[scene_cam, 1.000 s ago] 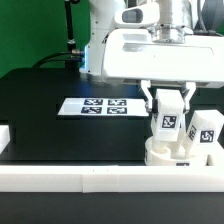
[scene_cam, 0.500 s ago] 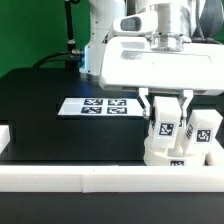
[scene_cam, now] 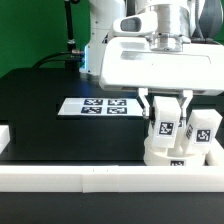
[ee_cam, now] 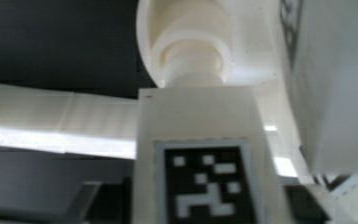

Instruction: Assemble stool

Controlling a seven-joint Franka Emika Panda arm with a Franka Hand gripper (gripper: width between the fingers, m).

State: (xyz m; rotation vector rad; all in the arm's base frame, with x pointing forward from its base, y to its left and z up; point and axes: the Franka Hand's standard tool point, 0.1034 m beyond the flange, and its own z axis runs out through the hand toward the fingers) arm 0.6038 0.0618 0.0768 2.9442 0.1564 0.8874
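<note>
The white round seat disc (scene_cam: 167, 153) lies at the exterior view's right, against the white border rail. A white tagged leg (scene_cam: 167, 124) stands upright on it, and my gripper (scene_cam: 166, 112) is shut on that leg, a finger on each side. A second tagged leg (scene_cam: 206, 131) stands on the seat at the far right. A tag (scene_cam: 178, 163) shows on the seat's front side. In the wrist view the held leg (ee_cam: 202, 150) fills the middle, its tag near the jaws, its round end against the seat (ee_cam: 220, 40).
The marker board (scene_cam: 98, 106) lies flat on the black table at the middle. The white border rail (scene_cam: 70, 173) runs along the front edge and up the left side. The arm's white body hangs over the seat.
Since a second ago the gripper and held leg have dropped slightly. No change in the last half second.
</note>
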